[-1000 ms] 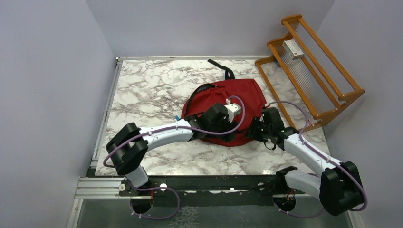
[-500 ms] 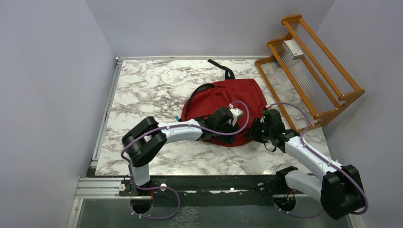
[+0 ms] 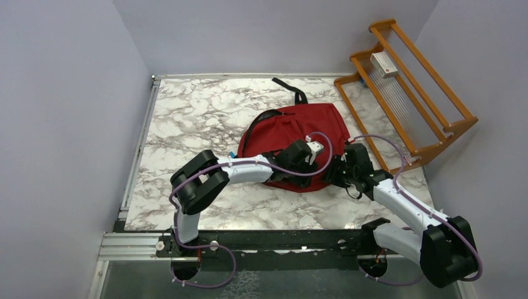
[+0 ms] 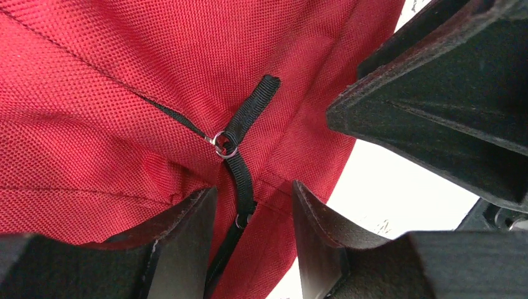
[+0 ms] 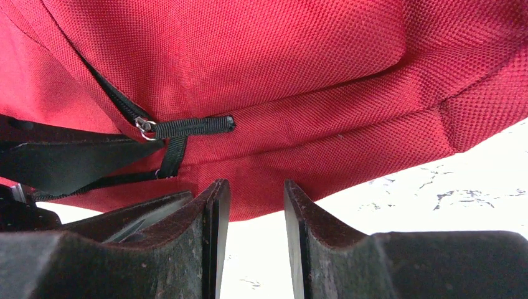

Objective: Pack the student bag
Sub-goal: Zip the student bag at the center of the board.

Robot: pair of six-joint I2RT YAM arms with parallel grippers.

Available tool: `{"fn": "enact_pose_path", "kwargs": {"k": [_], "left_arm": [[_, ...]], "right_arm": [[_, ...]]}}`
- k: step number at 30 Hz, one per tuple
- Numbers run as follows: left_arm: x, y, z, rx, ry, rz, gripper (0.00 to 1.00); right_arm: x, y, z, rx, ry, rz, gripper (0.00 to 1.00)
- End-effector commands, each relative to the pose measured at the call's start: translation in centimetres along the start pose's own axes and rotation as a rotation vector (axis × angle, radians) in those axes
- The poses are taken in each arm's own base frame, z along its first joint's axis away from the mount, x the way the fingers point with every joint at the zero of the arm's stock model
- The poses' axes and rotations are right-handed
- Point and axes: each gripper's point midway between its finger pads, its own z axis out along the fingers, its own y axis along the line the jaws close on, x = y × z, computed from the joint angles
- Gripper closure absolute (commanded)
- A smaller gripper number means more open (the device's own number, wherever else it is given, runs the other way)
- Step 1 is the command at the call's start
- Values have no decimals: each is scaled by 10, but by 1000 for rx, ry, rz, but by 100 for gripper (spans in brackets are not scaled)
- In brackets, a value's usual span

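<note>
The red student bag [image 3: 292,124] lies flat at the table's middle, closed. My left gripper [image 3: 306,177] is at its near edge. In the left wrist view the left gripper [image 4: 252,208] is open, its jaws either side of a black zip pull [image 4: 241,180] on the bag's red fabric [image 4: 93,93]. My right gripper [image 3: 338,172] is at the bag's near right edge. In the right wrist view the right gripper [image 5: 254,205] is open and empty, just short of the bag's seam [image 5: 348,137]. Two black zip pulls [image 5: 187,128] lie to its left.
A wooden rack [image 3: 405,93] leans at the back right with a small white box [image 3: 384,64] on it. A black strap [image 3: 291,88] trails behind the bag. A small teal item [image 3: 231,154] peeks out at the bag's left edge. Walls stand close on both sides.
My left arm has folded its elbow rightward and the left gripper has moved down at the bag's near edge. The right arm has barely moved.
</note>
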Motion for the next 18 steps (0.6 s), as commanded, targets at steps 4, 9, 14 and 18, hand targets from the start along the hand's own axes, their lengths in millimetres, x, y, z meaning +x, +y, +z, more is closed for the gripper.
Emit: {"fn": "enact_pose_path", "kwargs": {"k": [4, 9, 14, 18], "left_arm": [[-6, 11, 13, -72, -6, 47, 54], [0, 12, 19, -83, 14, 66, 59], [4, 15, 19, -97, 23, 73, 67], [-1, 14, 15, -100, 8, 78, 77]], "right_arm": [[4, -1, 0, -12, 6, 7, 59], [4, -1, 0, -14, 5, 8, 59], [5, -1, 0, -15, 4, 13, 59], [4, 0, 0, -17, 5, 13, 59]]}}
